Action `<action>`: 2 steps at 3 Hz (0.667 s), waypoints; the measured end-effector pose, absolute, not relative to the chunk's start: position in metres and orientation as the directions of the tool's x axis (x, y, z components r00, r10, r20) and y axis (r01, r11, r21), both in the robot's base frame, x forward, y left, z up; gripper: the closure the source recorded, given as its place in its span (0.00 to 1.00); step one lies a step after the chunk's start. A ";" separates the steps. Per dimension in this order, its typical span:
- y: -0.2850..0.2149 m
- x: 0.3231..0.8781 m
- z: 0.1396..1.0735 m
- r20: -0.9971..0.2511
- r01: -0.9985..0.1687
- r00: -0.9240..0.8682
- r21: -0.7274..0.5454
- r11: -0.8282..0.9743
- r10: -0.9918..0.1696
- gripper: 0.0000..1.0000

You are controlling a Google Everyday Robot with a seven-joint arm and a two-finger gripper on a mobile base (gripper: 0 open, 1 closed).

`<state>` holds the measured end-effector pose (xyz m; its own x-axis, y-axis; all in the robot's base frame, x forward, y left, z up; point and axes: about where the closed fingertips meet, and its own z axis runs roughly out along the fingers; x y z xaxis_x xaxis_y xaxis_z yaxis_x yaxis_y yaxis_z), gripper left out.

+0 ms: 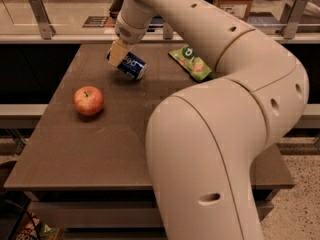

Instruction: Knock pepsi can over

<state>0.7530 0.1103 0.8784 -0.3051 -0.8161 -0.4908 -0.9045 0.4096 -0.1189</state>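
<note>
The pepsi can (131,66) is dark blue with white lettering. It is tipped far over, almost on its side, near the back middle of the brown table (90,149). My gripper (118,52) is at the can's upper left end, touching it, at the end of the big white arm that reaches in from the lower right.
A red apple (88,100) sits on the left part of the table. A green snack bag (192,62) lies at the back right, partly behind my arm. A counter with metal rail posts (41,16) runs behind the table.
</note>
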 end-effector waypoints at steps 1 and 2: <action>0.121 0.755 0.860 -0.473 -0.924 -0.292 -0.086 0.374 -0.831 1.00; 0.137 0.760 0.843 -0.517 -0.941 -0.266 -0.044 0.336 -0.813 1.00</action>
<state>0.7603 0.1366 0.8429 -0.2658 -0.8134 -0.5174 -0.9409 0.3358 -0.0444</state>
